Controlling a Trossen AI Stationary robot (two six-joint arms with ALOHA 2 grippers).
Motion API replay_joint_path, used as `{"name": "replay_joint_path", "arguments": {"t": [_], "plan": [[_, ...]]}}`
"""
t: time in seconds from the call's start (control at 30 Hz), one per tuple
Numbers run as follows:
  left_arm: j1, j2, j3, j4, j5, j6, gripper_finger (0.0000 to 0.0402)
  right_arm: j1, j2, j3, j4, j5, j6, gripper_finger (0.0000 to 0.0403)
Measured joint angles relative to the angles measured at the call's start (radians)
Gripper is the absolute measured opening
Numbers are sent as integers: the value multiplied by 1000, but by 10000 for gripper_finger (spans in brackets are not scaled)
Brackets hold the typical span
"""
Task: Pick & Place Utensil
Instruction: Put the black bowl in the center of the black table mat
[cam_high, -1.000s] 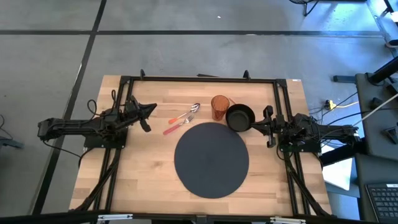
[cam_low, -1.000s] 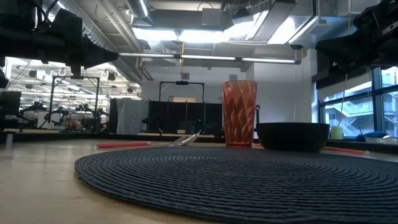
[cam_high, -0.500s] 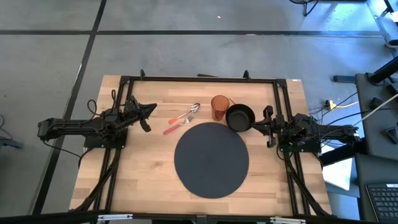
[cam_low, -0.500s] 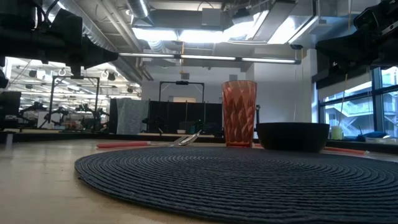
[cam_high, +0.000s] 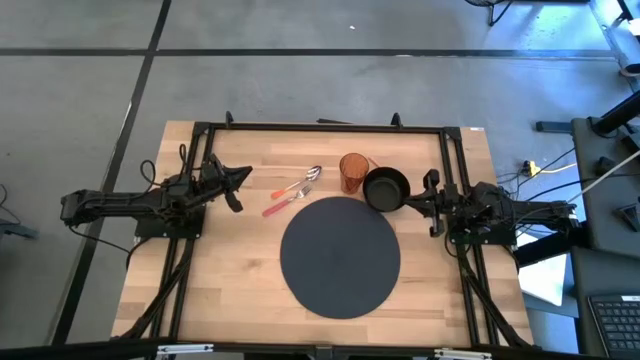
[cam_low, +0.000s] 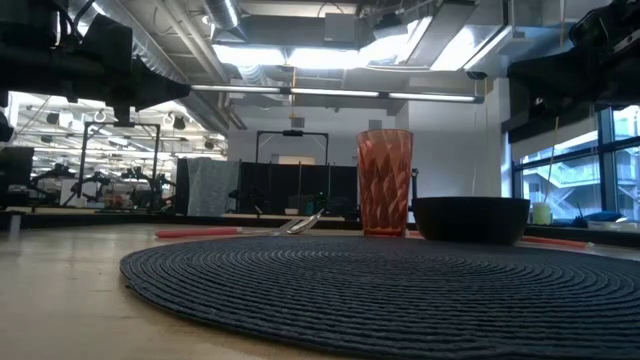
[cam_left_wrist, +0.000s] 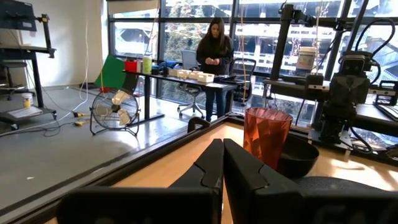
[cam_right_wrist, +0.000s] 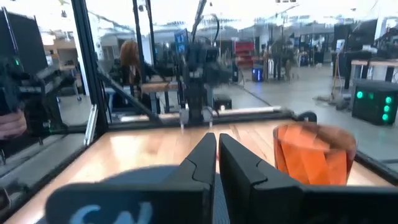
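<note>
Two utensils lie flat on the wooden table left of the cup: a spoon (cam_high: 309, 175) and a fork (cam_high: 284, 198), both with orange-red handles; the low view shows them (cam_low: 290, 229) beyond the mat. My left gripper (cam_high: 243, 177) hovers above the table left of them, shut and empty; its wrist view (cam_left_wrist: 222, 163) shows the fingers together. My right gripper (cam_high: 412, 200) waits at the table's right side beside the black bowl, shut (cam_right_wrist: 216, 154).
A round dark woven placemat (cam_high: 340, 255) covers the table's middle. An orange faceted cup (cam_high: 353, 172) and a black bowl (cam_high: 386, 188) stand at its far right rim. A black frame (cam_high: 320, 127) runs around the table. A person stands far off in the room.
</note>
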Motion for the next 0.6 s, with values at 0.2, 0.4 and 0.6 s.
{"name": "replay_joint_path", "arguments": {"t": [0.2,0.4,0.6], "plan": [[0,0,0,0,0,0,4,0,26,61,10,-8,1,21],[0,0,0,0,-1,0,4,0,186,270,-249,30,99,21],[0,0,0,0,-1,0,4,0,452,510,-542,81,185,21]]}}
